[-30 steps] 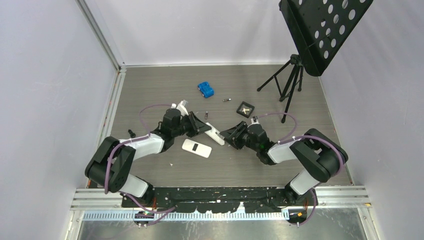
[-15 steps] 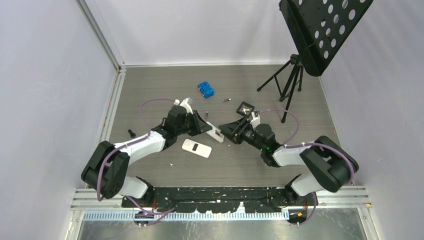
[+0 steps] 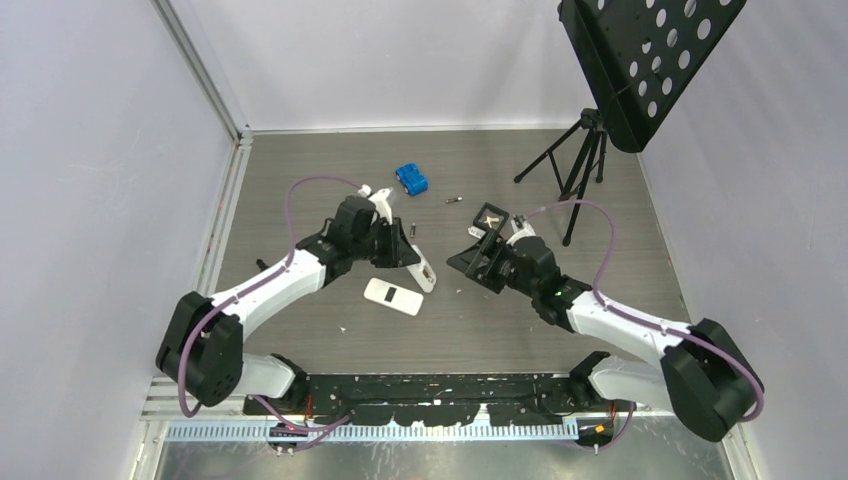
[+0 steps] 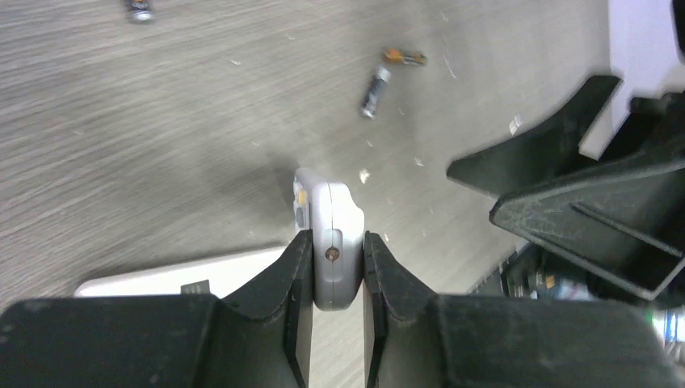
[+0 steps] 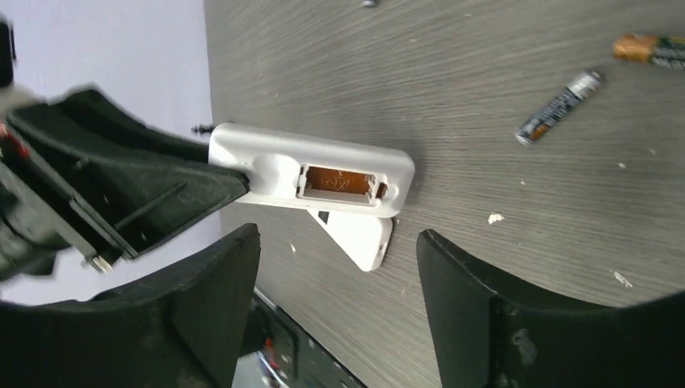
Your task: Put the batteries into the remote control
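Table (image 3: pixel 300 180): grey wood-grain, carrying everything below.
Black perforated stand (image 3: pixel 640 50): on a tripod, well beyond the remote control and to its right.
My left tool (image 4: pixel 337 238): pinching the remote control (image 5: pixel 279 162) by its two broad faces at one end.
My right tool (image 5: pixel 335 236): jaws spread wide and empty, facing the remote's free end from the right, not touching it.
Remote control: held slanted between my two tools, open slot turned toward my right tool. Something orange-brown shows in the slot; I cannot tell what.
White slab (image 3: pixel 392 296): flat on the table just on the near side of the remote, black rectangle up.
Blue block (image 3: pixel 411 179): well beyond the remote.
Black square tray (image 3: pixel 490 217): beyond the remote, to its right.
Batteries: two (image 5: pixel 559 107) (image 5: pixel 650 48) loose just beyond the remote, a third (image 3: pixel 455 200) farther off, toward the tray.
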{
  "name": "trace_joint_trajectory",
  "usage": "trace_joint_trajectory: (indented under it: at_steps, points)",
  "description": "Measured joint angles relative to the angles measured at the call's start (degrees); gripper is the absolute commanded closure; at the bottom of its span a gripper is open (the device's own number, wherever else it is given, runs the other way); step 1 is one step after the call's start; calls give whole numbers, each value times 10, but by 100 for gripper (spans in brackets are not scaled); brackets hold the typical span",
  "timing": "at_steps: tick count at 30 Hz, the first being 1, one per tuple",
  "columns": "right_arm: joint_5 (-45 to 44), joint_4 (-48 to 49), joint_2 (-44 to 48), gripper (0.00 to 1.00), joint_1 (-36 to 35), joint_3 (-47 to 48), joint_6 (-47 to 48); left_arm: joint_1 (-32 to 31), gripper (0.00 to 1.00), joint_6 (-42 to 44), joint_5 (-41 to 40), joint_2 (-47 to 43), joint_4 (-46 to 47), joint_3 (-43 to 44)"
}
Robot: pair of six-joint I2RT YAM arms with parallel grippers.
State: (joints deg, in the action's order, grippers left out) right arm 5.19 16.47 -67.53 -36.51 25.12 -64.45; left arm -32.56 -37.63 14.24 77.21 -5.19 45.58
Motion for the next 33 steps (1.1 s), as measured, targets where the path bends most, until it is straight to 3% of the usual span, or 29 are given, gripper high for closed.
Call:
trace_joint_trajectory:
  at_steps: [10,19,22,25,26,27,28,30,33]
  points:
    - [156,-24,139,14,0,16,245,0,100,148,252,-28,-165,139]
    - [324,-30,178,15,-1,14,296,0,100,200,414,-37,-200,161]
    - [357,-34,166,25,-10,19,299,0,100,178,451,-49,-162,152]
    - [377,-37,161,55,-22,24,300,0,100,149,472,-63,-120,145]
    - [382,-35,160,64,-25,26,296,0,96,138,476,-66,-105,145]
    - [386,-29,158,71,-28,28,290,0,83,125,479,-68,-89,145]
    - [390,-24,157,78,-28,30,283,0,63,114,485,-70,-74,145]
    - [418,8,152,83,-31,30,269,4,44,88,484,-71,-32,142]
    - [399,54,143,83,-35,39,227,3,32,26,453,-71,47,123]
